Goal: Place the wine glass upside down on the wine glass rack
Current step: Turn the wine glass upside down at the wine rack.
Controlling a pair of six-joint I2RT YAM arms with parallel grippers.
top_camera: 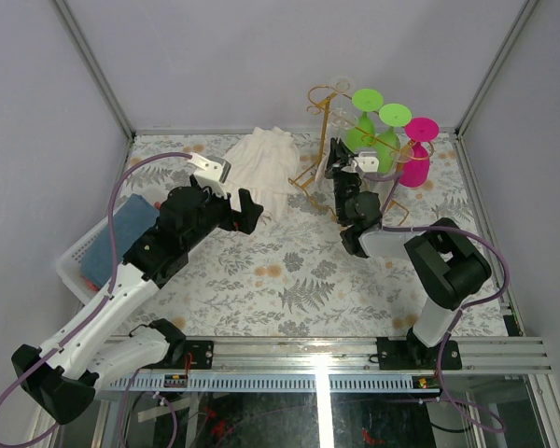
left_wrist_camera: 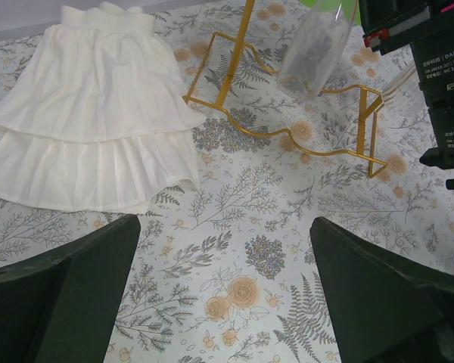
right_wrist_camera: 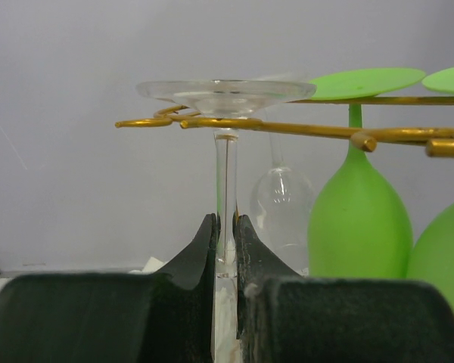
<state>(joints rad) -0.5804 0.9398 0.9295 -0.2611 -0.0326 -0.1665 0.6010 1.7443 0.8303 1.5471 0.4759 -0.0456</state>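
Observation:
In the right wrist view my right gripper (right_wrist_camera: 225, 227) is shut on the stem of a clear wine glass (right_wrist_camera: 225, 162). The glass is upside down. Its round foot (right_wrist_camera: 225, 94) sits on the thin gold rails of the wine glass rack (right_wrist_camera: 303, 130), near the curled rail ends. In the top view the rack (top_camera: 319, 121) stands at the back, with my right gripper (top_camera: 341, 166) against its front. My left gripper (top_camera: 247, 210) is open and empty over the table, left of the rack. It also shows in the left wrist view (left_wrist_camera: 225, 280).
Two green glasses (top_camera: 369, 117), a pink one (top_camera: 416, 154) and two other clear glasses (right_wrist_camera: 281, 204) hang upside down on the rack. A white skirt (top_camera: 261, 163) lies left of the rack base (left_wrist_camera: 287, 132). A white basket (top_camera: 79, 257) sits at the table's left edge.

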